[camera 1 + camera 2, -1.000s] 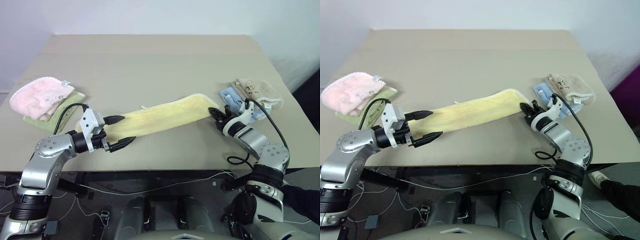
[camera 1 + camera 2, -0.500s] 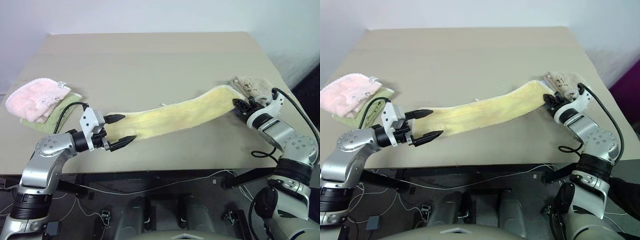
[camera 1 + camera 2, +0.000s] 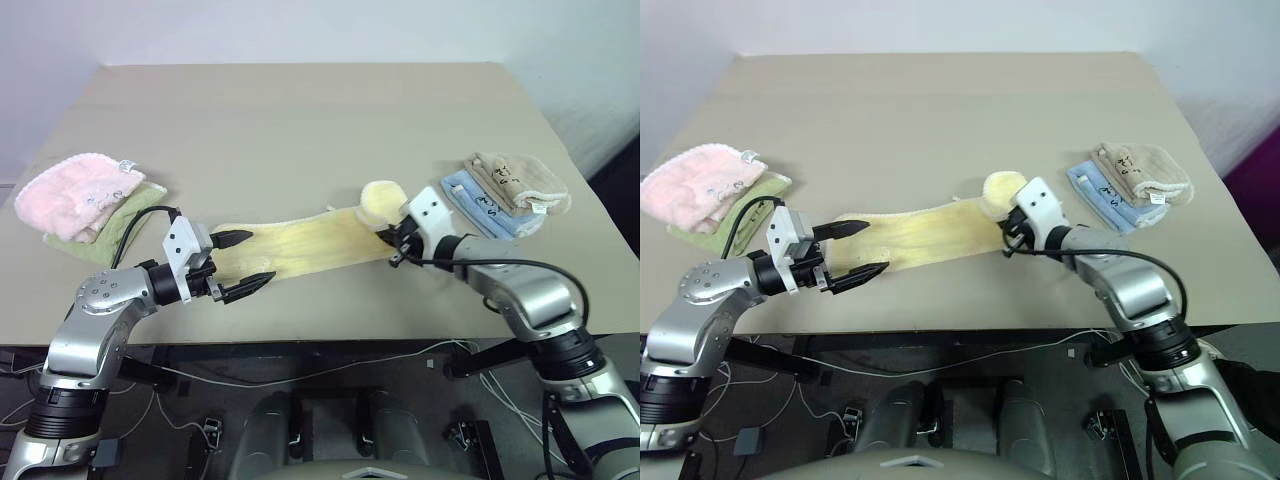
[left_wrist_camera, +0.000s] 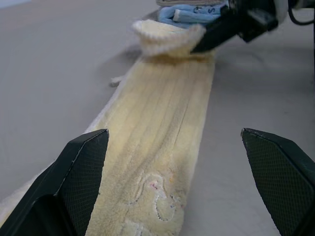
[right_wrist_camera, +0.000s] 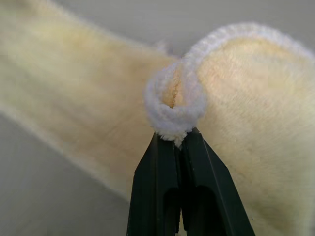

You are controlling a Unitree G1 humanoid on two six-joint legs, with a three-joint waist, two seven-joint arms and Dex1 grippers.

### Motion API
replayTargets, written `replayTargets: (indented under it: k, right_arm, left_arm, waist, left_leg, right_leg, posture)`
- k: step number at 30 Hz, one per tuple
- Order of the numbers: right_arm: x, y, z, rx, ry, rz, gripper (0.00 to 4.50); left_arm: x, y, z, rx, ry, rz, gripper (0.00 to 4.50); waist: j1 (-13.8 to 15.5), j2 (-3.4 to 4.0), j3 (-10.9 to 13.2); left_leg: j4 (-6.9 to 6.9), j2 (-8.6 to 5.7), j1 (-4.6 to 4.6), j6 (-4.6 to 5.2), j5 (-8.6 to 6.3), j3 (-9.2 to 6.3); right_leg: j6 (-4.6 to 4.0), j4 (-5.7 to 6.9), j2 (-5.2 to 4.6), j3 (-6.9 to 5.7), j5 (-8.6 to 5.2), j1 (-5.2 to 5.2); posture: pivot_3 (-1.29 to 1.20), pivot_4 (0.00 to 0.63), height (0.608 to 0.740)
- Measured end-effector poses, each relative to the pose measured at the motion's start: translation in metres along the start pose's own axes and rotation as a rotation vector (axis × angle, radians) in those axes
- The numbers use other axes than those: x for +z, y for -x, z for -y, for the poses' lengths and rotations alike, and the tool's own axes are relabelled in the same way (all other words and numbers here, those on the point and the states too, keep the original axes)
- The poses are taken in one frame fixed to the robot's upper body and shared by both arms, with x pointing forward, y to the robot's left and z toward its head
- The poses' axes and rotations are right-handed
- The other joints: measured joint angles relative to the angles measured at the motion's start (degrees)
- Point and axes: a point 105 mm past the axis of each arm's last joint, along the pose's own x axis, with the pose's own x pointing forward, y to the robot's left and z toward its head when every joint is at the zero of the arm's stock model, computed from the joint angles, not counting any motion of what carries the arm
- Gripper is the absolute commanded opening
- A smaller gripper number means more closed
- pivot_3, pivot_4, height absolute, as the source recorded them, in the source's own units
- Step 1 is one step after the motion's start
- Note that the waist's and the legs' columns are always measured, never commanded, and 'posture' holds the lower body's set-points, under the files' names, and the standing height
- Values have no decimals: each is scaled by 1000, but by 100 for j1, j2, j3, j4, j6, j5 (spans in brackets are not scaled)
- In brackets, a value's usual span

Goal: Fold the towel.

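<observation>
One towel (image 3: pixel 300 243), right end curled.

pale yellow towel (image 3: pixel 300 240), white edging, black fingers (image 5: pixel 172 196)

Fluffy pale yellow terry towel (image 3: pixel 300 240) with whitish stitched edging, lying on a smooth matt table (image 3: pixel 300 120).

A wide beige table (image 3: pixel 300 120) fills the scene, its near edge running across the foreground. A plain pale wall (image 3: pixel 300 30) stands behind its far edge. Under the near edge lies a dark floor (image 3: pixel 330 400) strewn with white and black cables (image 3: pixel 330 365).
</observation>
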Motion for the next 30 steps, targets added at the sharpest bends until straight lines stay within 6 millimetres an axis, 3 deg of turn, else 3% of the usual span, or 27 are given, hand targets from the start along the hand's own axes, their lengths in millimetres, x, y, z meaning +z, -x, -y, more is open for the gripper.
replayTargets:
  k: [5, 13, 16, 26, 30]
  right_arm:
    - [-6, -11, -16, 53, 26, -9, 17]
    - [-9, -15, -24, 79, 40, -13, 17]
    - [-11, -16, -26, 80, 43, -14, 658]
    - [-5, -4, -33, 137, 61, 17, 4033]
    - [15, 21, -17, 116, 98, 104, 4033]
  left_arm:
    - [-2, 1, 0, 9, 6, -4, 4500]
    - [-3, 1, 1, 12, 10, -8, 4500]
    - [-3, 1, 1, 12, 10, -8, 4500]
    - [-2, 1, 0, 9, 9, -6, 4500]
    - [-5, 2, 1, 18, 52, 1, 4500]
  waist:
    - [8, 0, 0]
    - [1, -1, 0]
    - [4, -1, 0]
    - [16, -1, 0]
    - [12, -2, 0]
  left_leg:
    - [1, 0, 0, -5, 3, 0]
    - [1, 1, 0, -6, 3, -2]
    - [1, 1, 0, -9, 5, -2]
    - [1, 0, -1, -8, 4, -2]
    - [2, 0, 0, -6, 3, -4]
  right_leg:
    - [0, 0, 1, -2, 0, 1]
    - [0, 0, 2, -3, 0, 1]
    - [0, 0, 2, -3, 0, 1]
    - [0, 1, 1, -3, 0, 2]
    - [0, 0, 1, -3, 0, 4]
  posture:
    - [0, 150, 740]
    - [0, 150, 740]
    - [0, 150, 740]
    - [0, 150, 740]
    - [0, 150, 740]
